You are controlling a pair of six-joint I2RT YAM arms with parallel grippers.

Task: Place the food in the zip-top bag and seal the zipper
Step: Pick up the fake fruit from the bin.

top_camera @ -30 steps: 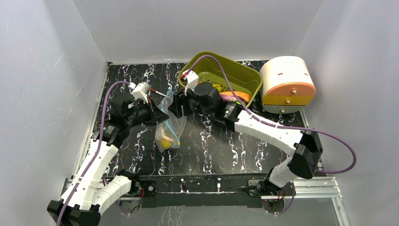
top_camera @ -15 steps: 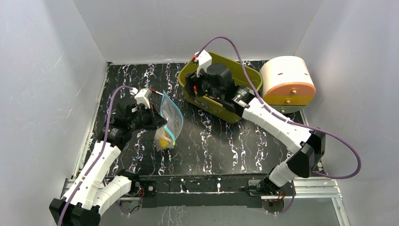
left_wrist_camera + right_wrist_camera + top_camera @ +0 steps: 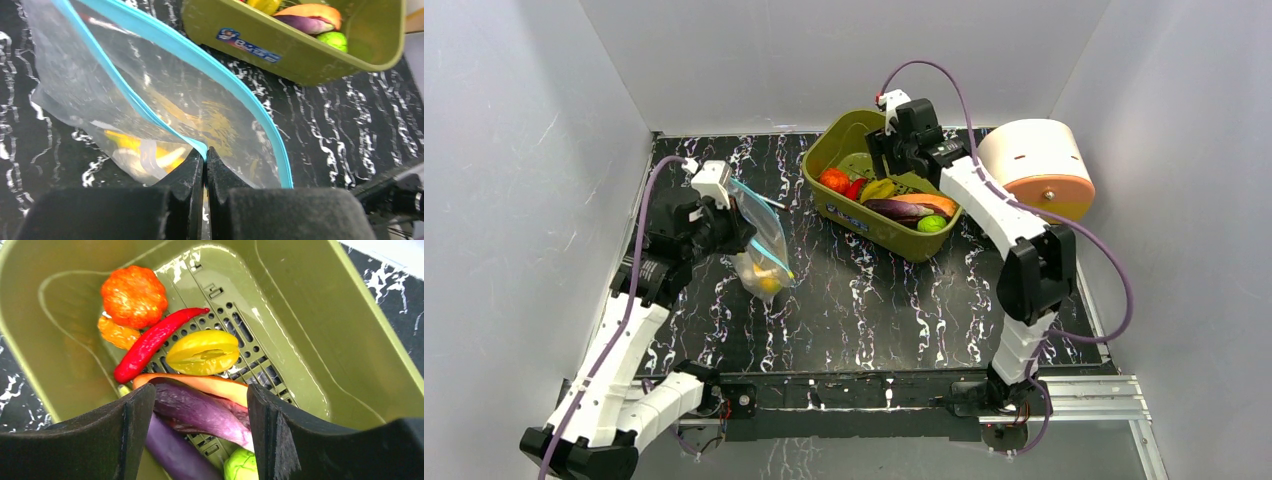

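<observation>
The next piece of food seems to be due: the right pincer (image 3: 197, 407), jaws spread wide, should drop straight into the olive-green plastic tub (image 3: 310, 330) and take the yellow toy fruit, lying ahead of its fingers, across its narrow width. The left pincer (image 3: 205, 165) is clamped on the teal-blue zipper strip (image 3: 195, 144) of the clear floppy zip-top bag (image 3: 759, 240), holding its mouth up, well apart from the tub

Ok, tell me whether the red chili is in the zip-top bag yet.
No, the red chili lies in the olive-green tub, right beside the red-orange tomato.
</observation>
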